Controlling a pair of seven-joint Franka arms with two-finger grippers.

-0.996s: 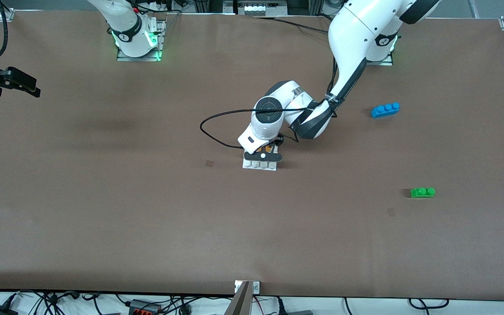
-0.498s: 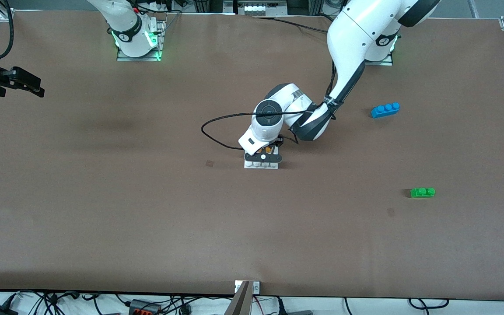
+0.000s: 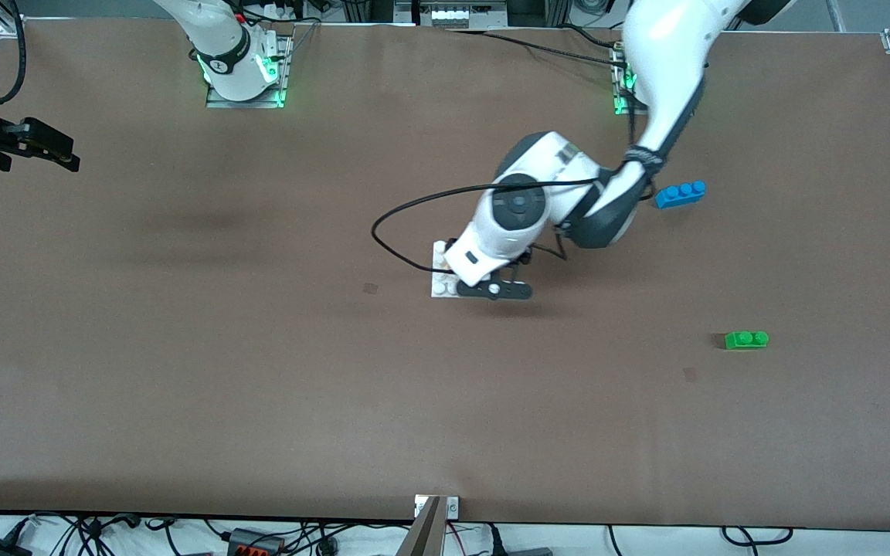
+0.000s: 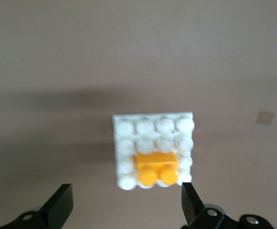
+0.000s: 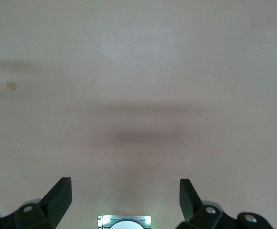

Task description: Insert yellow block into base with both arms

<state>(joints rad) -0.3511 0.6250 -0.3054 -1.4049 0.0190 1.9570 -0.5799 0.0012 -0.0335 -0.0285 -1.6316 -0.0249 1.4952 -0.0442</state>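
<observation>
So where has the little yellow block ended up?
The yellow block sits on the base, at one edge of its studs, mid-table, with the open left tool above it.

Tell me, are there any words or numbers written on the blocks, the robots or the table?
No text can be read anywhere.
The yellow block and the white base it sits on are plain.
The blue brick and green brick show no marks.
The left hand, open above the base, and the right hand, open at the table's edge, carry no labels.
</observation>
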